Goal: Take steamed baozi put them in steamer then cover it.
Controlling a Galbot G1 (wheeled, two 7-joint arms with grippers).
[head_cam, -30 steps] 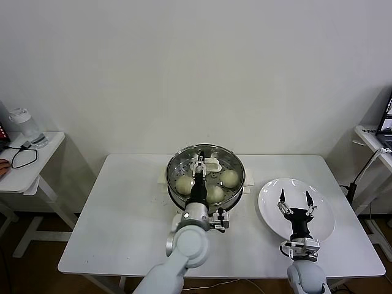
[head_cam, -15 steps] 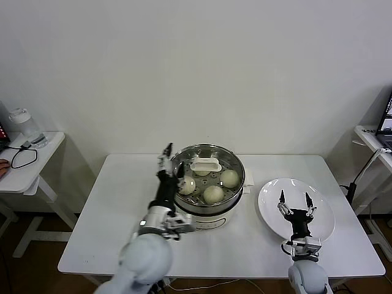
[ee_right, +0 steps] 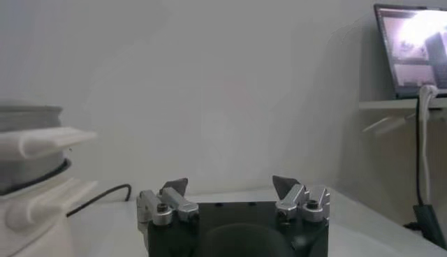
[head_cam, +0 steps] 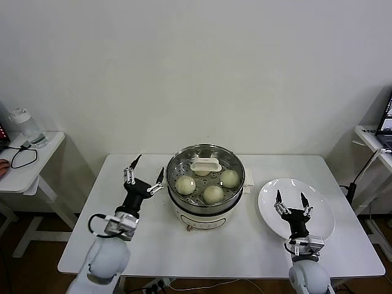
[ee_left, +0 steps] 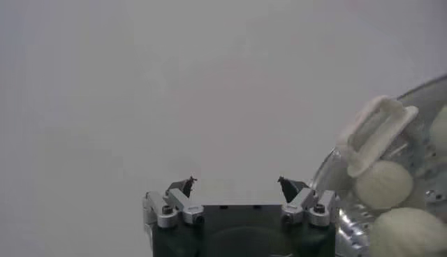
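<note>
The steamer [head_cam: 206, 184] stands near the middle of the white table [head_cam: 141, 245], closer to the far edge, with bare tabletop on both sides. Its cover [head_cam: 206, 174] sits level on the rim, the white handle [head_cam: 206, 165] lying with its long axis across the table, left to right. Through the glass 3 steamed baozi [head_cam: 213, 193] show plainly; a 4th is half hidden under the handle. The left gripper [head_cam: 145, 175] hovers just beside the steamer's left wall, jaws spread, holding nothing. The right gripper [head_cam: 291, 201] hangs over the white plate [head_cam: 321, 211], fingers apart and empty. In the left wrist view the lid is cut off at the frame's edge.
</note>
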